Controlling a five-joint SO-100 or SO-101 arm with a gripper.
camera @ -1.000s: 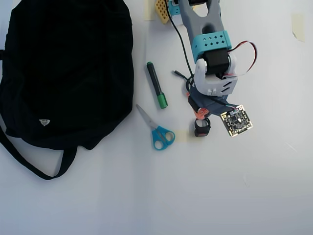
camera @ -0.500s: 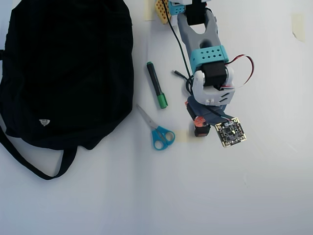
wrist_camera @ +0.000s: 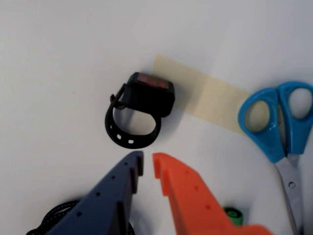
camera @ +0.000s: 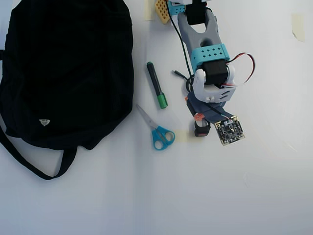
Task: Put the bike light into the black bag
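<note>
The bike light (wrist_camera: 149,94) is a small black block with a red top edge and a round loop strap (wrist_camera: 131,132). It lies on the white table just beyond my fingertips in the wrist view. My gripper (wrist_camera: 148,165), with one blue and one orange finger, is shut to a narrow gap and holds nothing. In the overhead view the gripper (camera: 199,119) hovers right over the light (camera: 201,129). The black bag (camera: 68,68) lies flat at the far left with its strap (camera: 29,164) and white label (camera: 44,122). It is out of the wrist view.
Blue-handled scissors (wrist_camera: 281,122) lie right of the light, and between light and bag in the overhead view (camera: 159,133). A black marker with a green cap (camera: 156,85) lies near the bag. A coiled black cable (wrist_camera: 54,218) and beige tape (wrist_camera: 205,98) are close.
</note>
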